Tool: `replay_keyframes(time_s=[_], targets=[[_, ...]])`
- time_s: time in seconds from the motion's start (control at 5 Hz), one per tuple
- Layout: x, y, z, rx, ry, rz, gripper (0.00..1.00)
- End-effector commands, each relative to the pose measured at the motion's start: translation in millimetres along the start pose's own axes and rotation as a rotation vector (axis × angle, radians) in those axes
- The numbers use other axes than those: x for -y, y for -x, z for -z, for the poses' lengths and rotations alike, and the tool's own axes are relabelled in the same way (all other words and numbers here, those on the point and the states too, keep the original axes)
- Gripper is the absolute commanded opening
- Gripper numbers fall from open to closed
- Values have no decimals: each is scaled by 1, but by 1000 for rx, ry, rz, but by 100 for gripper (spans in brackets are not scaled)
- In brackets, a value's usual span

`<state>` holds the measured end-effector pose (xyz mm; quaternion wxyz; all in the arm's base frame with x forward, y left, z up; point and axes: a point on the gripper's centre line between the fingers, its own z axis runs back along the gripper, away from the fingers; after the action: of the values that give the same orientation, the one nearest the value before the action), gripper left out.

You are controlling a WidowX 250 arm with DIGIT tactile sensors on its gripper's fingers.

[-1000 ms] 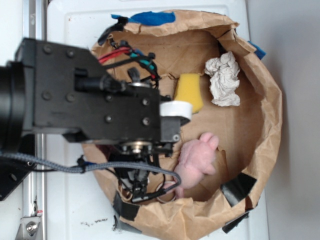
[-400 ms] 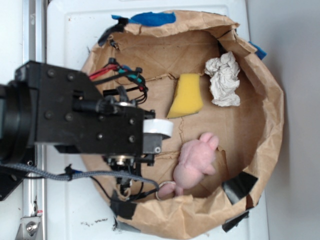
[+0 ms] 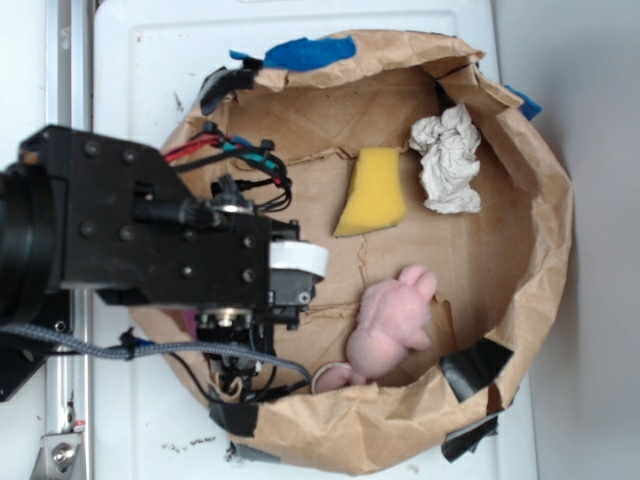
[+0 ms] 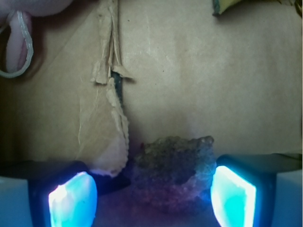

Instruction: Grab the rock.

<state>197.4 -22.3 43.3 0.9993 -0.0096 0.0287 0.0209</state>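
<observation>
My arm [image 3: 150,235] is reaching over the paper-lined bin's [image 3: 545,230] left side. The wrist view alone is showing my gripper [image 4: 151,196] standing open, fingers [image 4: 73,198] flanking the rock [image 4: 173,170] without clamping it.

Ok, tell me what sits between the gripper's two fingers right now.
The rock sits between the fingers of the gripper, resting on brown paper. That shows in the wrist view only; the arm hides it in the exterior view.

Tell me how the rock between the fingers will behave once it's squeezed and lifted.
The rock looks stiff, so it probably won't give under the gripper. Its speckled, crumbly surface may shed grit. The lumpy outline could let it twist between the fingers.
</observation>
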Motion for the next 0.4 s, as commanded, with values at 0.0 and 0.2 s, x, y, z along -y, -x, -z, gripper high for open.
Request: replay_keyframes(time_s=[0.0,0.2], targets=[[2,-5,9,35,-33,40,100],[0,-5,14,31,-63,41,100]])
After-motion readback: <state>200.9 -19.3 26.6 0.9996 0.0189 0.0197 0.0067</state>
